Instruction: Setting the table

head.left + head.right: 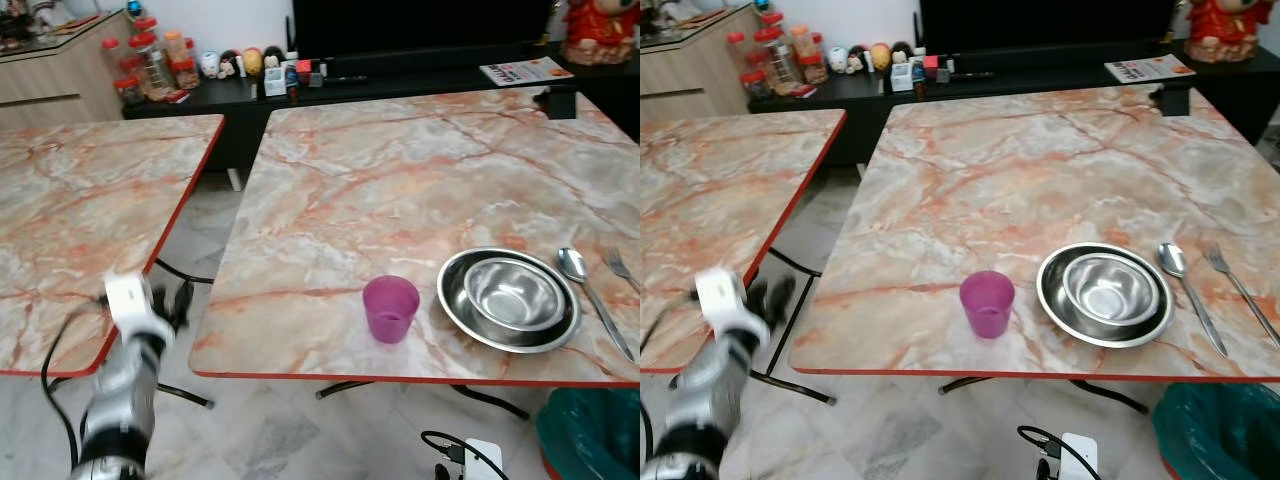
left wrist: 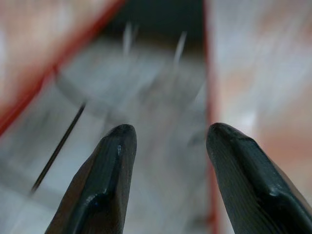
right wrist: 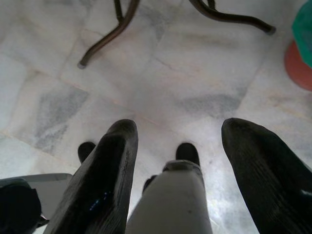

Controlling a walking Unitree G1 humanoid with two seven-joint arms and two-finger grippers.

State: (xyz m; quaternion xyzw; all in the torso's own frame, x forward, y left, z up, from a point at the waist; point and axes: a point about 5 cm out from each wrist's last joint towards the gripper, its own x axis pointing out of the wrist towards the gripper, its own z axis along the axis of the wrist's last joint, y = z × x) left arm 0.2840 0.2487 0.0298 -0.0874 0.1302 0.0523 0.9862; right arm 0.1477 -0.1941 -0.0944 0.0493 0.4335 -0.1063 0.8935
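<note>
A purple cup (image 1: pixel 390 308) stands near the front edge of the marble table (image 1: pixel 400 160). Right of it a steel bowl (image 1: pixel 512 292) sits inside a steel plate (image 1: pixel 452 300). A spoon (image 1: pixel 590 285) and a fork (image 1: pixel 620 268) lie to the right of the plate. My left gripper (image 1: pixel 170 302) is raised in the gap between the two tables, left of the cup, blurred. In the left wrist view its fingers (image 2: pixel 105 185) stand open with nothing between them. My right gripper (image 3: pixel 178 170) hangs open over the floor, empty.
A second marble table (image 1: pixel 90 210) stands on the left. A black sideboard (image 1: pixel 400 80) with jars and small items runs along the back. A teal bin (image 1: pixel 590 430) stands at the lower right. Table legs (image 3: pixel 117 29) cross the tiled floor.
</note>
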